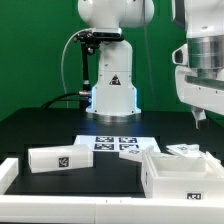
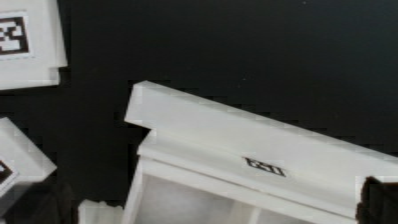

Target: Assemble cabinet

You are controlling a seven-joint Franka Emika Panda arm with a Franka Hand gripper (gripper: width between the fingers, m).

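— Black table, green wall behind it. What is on the table?

— White cabinet pieces. The big one is the cabinet box. It sits in the lower right of the exterior view with its open side up. A long panel lies on the table in the lower left, well apart from the box. A small panel lies just behind the box. The marker board lies flat in the middle, in front of the robot base.

— Where is the gripper?

— In the upper right, hanging above the box and not touching it. The wrist view looks down on the box's top edge and one little tag.

— Is it holding something?

— No. The fingers look spread wide at the two lower corners of the wrist view, with nothing between them but the box just below.

— So which step is this?

— I think it is early. All the pieces lie loose and nothing is joined. It looks like the arm is getting ready to go for the box or the small panel beside it.

— What must it do next?

— Come straight down, put one finger on each side of a wall or an edge, then squeeze. If it comes down crooked, it could bump the box and push it away.
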